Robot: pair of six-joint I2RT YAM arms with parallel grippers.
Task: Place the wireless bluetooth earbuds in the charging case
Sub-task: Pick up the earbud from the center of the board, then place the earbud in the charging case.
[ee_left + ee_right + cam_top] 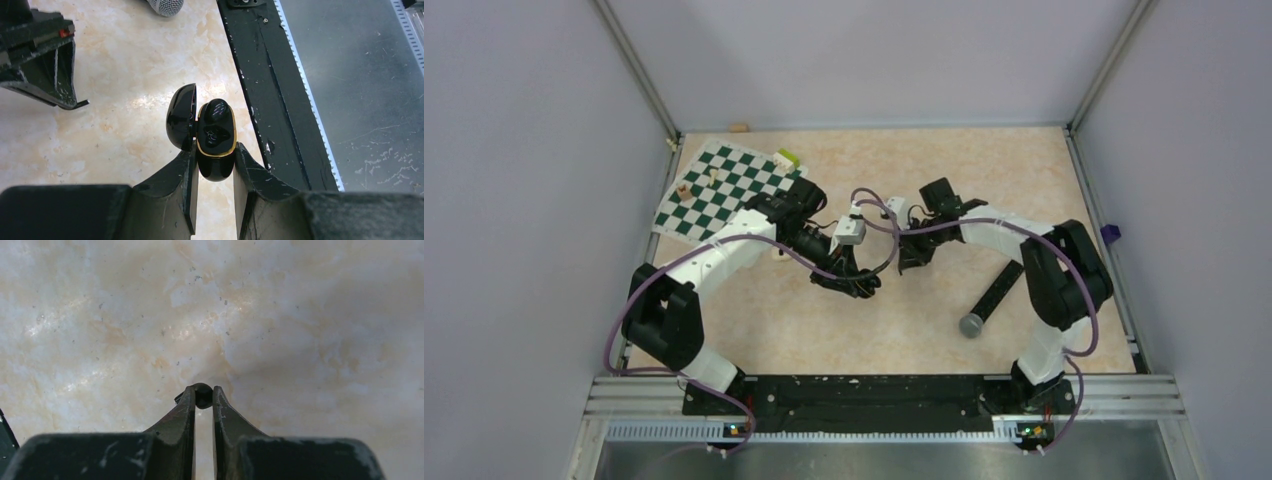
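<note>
Top: marbled beige table point(944, 170), with a green-and-white chessboard mat point(724, 185) at the far left corner. A black microphone point(986, 305) with a grey mesh head lies near the right arm. Both arms meet mid-table, left pincer point(864, 287) and right pincer point(914, 262) just beside each other; what they hold is too small to read here. Left wrist: the left pincer is clamped on the lower body of the charging case point(216, 167). It's a glossy black rounded pill with a thin gold rim around the opening. The domed lid is hinged open to the left and the case is held off the table. The well is shiny black, and I can't tell if a bud sits in it. Matte black base rail point(270, 90) and scratched grey sheet metal to the right. Right wrist: the right pincer's scuffed black fingers are nearly together, pinching one earbud point(202, 390) at the tips. It's a tiny smooth black bean, over bare table.
</note>
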